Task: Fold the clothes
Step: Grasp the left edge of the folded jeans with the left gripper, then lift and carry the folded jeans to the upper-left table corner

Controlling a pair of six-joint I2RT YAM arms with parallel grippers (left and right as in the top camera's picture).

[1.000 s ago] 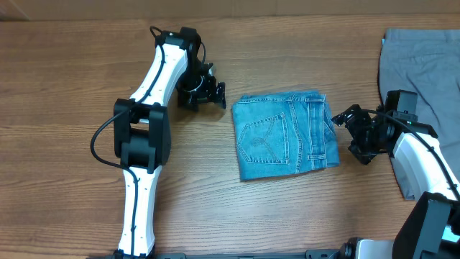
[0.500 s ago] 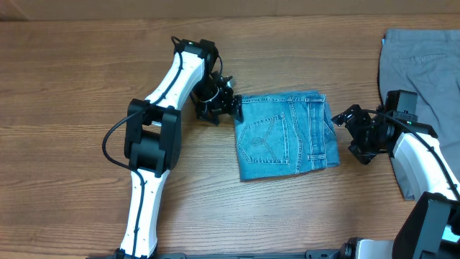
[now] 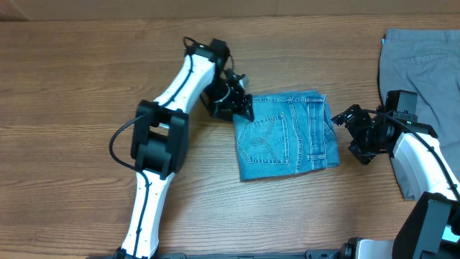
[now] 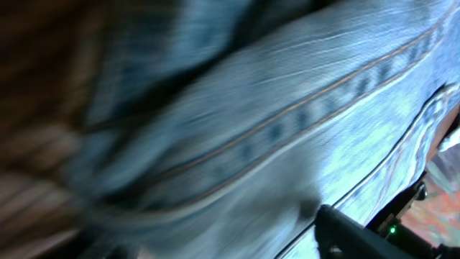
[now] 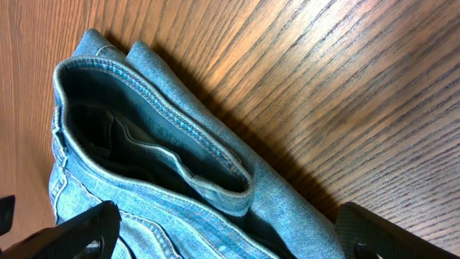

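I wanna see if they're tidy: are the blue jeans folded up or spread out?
Folded. The jeans lie as a compact rectangle, back pocket on top, no long legs stretched out.

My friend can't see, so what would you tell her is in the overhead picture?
Folded light blue jeans lie on a wooden table. The left gripper is at their upper left corner, the open right gripper just off their right edge. A gray cloth lies at the far right.
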